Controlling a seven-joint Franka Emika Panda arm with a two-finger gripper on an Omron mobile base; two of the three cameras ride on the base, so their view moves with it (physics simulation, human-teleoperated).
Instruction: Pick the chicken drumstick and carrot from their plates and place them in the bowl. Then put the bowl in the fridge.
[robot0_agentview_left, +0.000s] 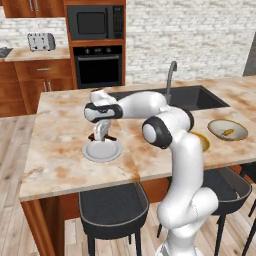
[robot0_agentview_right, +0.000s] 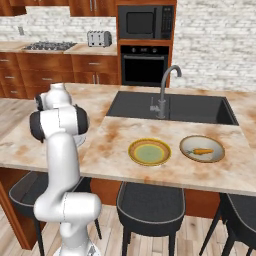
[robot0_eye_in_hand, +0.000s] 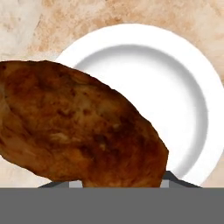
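Brick-walled kitchen with wooden cabinets, a built-in oven (robot0_agentview_left: 98, 65) and a microwave (robot0_agentview_left: 95, 22) formed the background; a marble island tabletop (robot0_agentview_left: 60, 145) with a black sink (robot0_agentview_right: 170, 107) and a faucet (robot0_agentview_right: 164, 92) carried the work. At left of centre in the left base view, the gripper (robot0_agentview_left: 100, 136) hung just above the grey-white plate (robot0_agentview_left: 102, 151), its pose pointing down. In the hand view the chicken drumstick (robot0_eye_in_hand: 78, 131) loomed large in the left and centre of the frame, close before the camera, with the plate's white rim showing behind it at upper right; the gripper therefore appeared to be closed on the drumstick and to have it raised clear of the plate, although the finger tips themselves were hidden by the meat. At right of centre in the right base view lay the yellow-rimmed plate (robot0_agentview_right: 149, 151), bare, and just beside it, further right, the bowl (robot0_agentview_right: 202, 148) with the carrot (robot0_agentview_right: 202, 151) resting inside.

Progress, as judged: the carrot was in the bowl; the drumstick was picked but not yet delivered. Remaining were the carry across the tabletop to the bowl, the release, and the transfer of the bowl to the fridge.
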